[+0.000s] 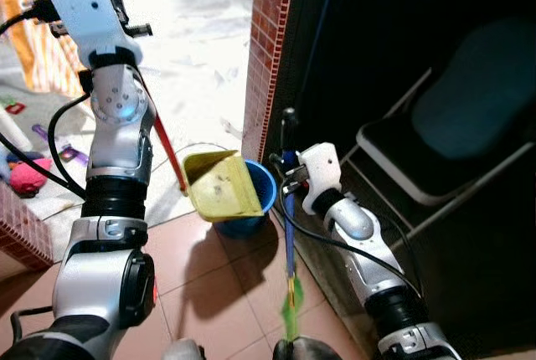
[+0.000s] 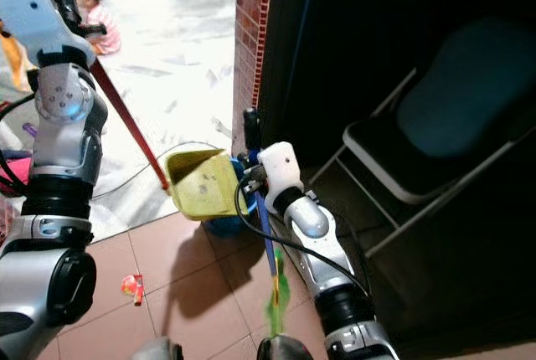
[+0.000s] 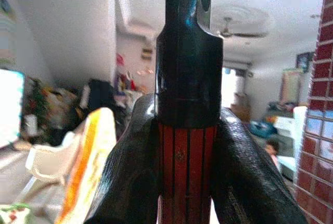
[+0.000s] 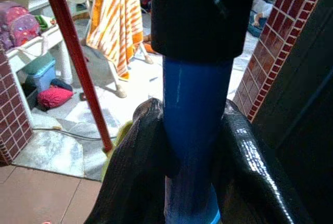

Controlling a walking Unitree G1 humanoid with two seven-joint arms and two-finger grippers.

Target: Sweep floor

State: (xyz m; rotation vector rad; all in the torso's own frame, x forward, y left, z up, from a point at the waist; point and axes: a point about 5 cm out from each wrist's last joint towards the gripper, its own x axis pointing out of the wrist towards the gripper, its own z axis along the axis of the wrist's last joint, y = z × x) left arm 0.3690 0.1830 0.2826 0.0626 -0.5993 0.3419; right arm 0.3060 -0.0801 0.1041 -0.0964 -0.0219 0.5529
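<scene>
A yellow-green dustpan [image 1: 222,186] hangs tilted over a blue bin [image 1: 253,209] on the tile floor by the brick pillar. Its long red handle [image 1: 167,149] runs up to my raised left gripper [image 3: 187,151], which is shut on it. My right gripper [image 1: 287,177] is shut on the blue broom handle [image 4: 193,104], just below its black top end. The broom [image 1: 289,247] stands nearly upright beside the bin, its green bristles [image 1: 291,306] down near my feet.
A brick pillar [image 1: 268,42] edges a dark room holding a folding chair [image 1: 452,134] on my right. A red wrapper [image 2: 132,286] lies on the brown tiles. Toys [image 1: 29,172] and a cable [image 2: 126,177] are at the left; a person [image 2: 96,17] sits on the white floor behind.
</scene>
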